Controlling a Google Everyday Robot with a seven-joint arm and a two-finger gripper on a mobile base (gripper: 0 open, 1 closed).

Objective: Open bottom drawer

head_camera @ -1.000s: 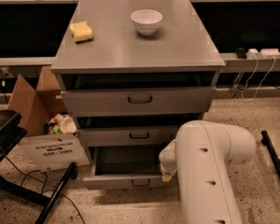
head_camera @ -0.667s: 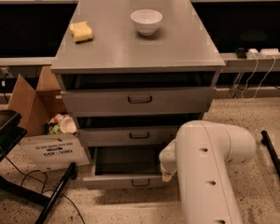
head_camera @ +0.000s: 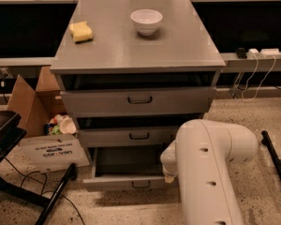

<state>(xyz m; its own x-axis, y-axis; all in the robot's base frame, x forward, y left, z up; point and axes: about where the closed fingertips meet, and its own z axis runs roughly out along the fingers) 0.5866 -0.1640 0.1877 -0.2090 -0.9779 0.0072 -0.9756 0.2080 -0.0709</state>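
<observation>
Tool (head_camera: 170, 171) low at right side of cabinet (head_camera: 136, 55), mostly hidden behind white arm (head_camera: 210, 172); grip state impossible to tell. Bottom drawer (head_camera: 113, 183) juts open just left of it. Risk: bulky arm, swinging away, knocks drawer front shut.

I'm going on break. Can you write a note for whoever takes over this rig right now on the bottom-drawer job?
Gripper: low at the right end of the bottom drawer, largely hidden behind the white arm.
Bottom drawer: pulled out past the middle drawer, plain grey inside showing.
Done: the drawer looks open.
Left: probably only to check whether it should come out further, then back the arm away.
</observation>
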